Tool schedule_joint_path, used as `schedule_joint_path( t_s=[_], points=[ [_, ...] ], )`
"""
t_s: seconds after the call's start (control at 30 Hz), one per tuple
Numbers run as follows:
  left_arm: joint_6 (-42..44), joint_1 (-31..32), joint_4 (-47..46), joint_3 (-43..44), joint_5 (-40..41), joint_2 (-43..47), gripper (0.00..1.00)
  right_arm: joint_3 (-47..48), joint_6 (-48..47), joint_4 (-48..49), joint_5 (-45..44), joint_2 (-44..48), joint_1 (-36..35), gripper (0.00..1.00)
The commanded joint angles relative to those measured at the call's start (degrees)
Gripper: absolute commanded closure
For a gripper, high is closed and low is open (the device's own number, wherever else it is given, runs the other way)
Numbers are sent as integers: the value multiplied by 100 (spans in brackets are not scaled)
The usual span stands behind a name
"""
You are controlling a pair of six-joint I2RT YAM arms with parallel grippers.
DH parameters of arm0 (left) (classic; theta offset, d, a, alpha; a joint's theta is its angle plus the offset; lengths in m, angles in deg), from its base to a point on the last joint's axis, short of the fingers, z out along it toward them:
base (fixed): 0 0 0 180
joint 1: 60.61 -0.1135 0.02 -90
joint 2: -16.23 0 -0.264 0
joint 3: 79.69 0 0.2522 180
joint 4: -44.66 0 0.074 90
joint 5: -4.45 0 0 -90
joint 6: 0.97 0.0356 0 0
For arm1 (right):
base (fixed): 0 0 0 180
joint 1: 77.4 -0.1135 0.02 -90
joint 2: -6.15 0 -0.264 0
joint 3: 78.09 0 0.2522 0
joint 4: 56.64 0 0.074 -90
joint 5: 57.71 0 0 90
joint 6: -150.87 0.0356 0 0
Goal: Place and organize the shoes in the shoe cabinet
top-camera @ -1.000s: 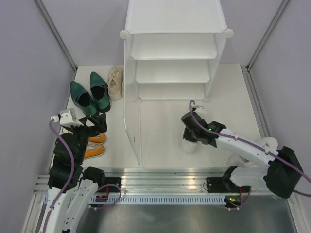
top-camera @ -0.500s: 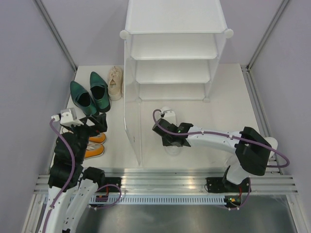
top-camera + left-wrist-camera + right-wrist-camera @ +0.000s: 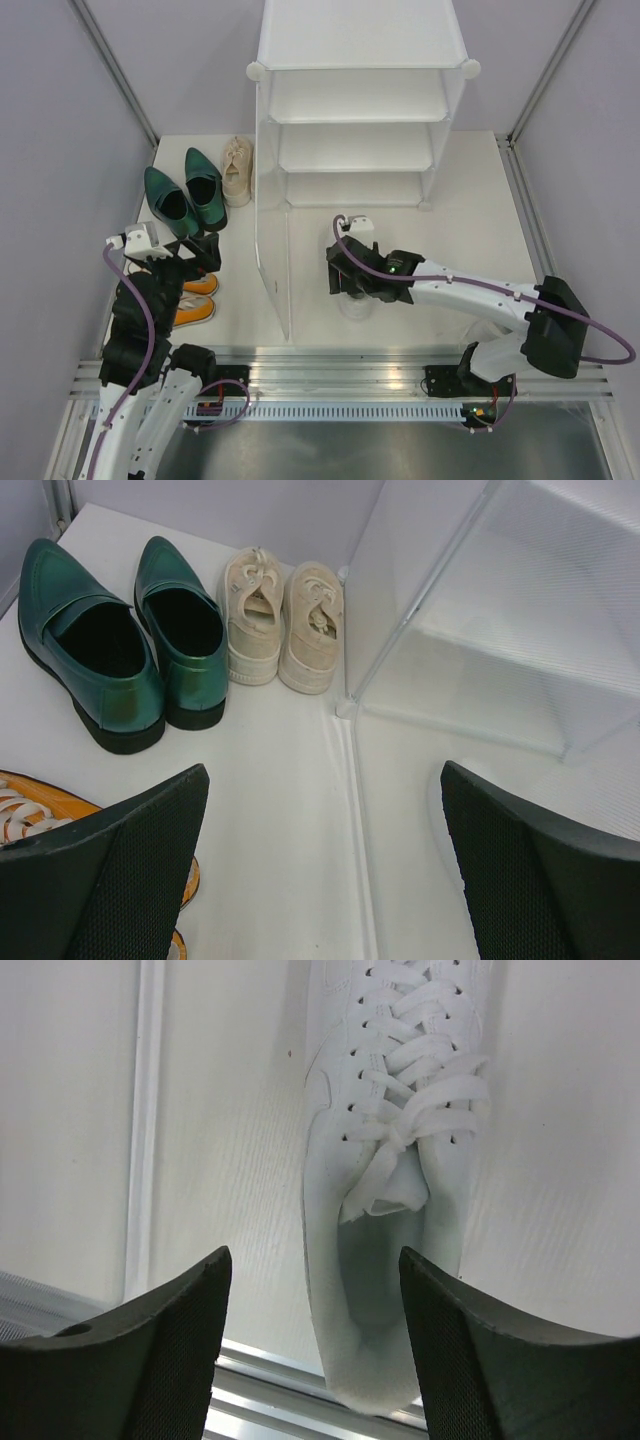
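Observation:
One white sneaker (image 3: 385, 1160) lies on the white floor, heel toward the wrist camera, to the right of the shoe cabinet's (image 3: 360, 100) translucent side panel (image 3: 272, 250). My right gripper (image 3: 315, 1260) hangs open just above its heel and grips nothing; from above, the right gripper (image 3: 348, 285) covers most of the white sneaker (image 3: 356, 305). Left of the cabinet stand the dark green heels (image 3: 185, 200), the cream sneakers (image 3: 237, 170) and the orange sneakers (image 3: 195, 300). My left gripper (image 3: 195, 255) hovers wide open over them. From the left wrist I see the green heels (image 3: 110, 660), the cream sneakers (image 3: 285, 625) and an orange sneaker (image 3: 20, 800).
A metal rail (image 3: 340, 365) runs along the near edge, just behind the white sneaker's heel. Grey walls close in on both sides. The cabinet's front corner post (image 3: 345, 705) stands close to the cream sneakers.
The right arm swung left with the white sneaker, set it down near the side panel, and its jaws went from shut to open. The left arm has not moved.

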State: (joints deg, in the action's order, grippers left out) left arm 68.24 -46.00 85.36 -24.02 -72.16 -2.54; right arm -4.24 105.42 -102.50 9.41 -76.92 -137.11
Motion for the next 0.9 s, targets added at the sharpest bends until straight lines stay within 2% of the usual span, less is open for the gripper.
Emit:
schedule_joint_path(
  t_s=[0.0, 0.1, 0.13, 0.17, 0.23, 0.33, 0.47, 0.6, 0.87],
  points=[
    [-65, 15, -127, -7, 94, -92, 0, 161, 123, -191, -357, 606, -94, 27],
    [-65, 15, -119, -16, 94, -119, 0, -32, 350, -183, -787, 1134, -182, 26],
    [-65, 15, -119, -8, 85, -136, 0, -216, 483, -209, -937, 1265, -200, 17],
    [-65, 7, -119, -16, 85, -136, 0, -331, 545, -209, -1069, 1458, -200, 2],
    [-56, 15, -119, -16, 85, -136, 0, -690, 624, -183, -1307, 1565, -217, 2],
    [-56, 7, -127, -8, 94, -145, 0, -850, 423, -288, -1124, 1487, -287, 2],
    [-56, 15, -119, -8, 94, -180, 0, -859, 440, -262, -1158, 1250, -804, 2],
    [-56, 15, -119, -8, 85, -180, 0, -789, 712, -262, -1439, 995, -1184, 2],
    [-47, 7, -127, -7, 59, -224, 0, -789, 1530, -455, -2159, 494, -1254, 2]
  ],
)
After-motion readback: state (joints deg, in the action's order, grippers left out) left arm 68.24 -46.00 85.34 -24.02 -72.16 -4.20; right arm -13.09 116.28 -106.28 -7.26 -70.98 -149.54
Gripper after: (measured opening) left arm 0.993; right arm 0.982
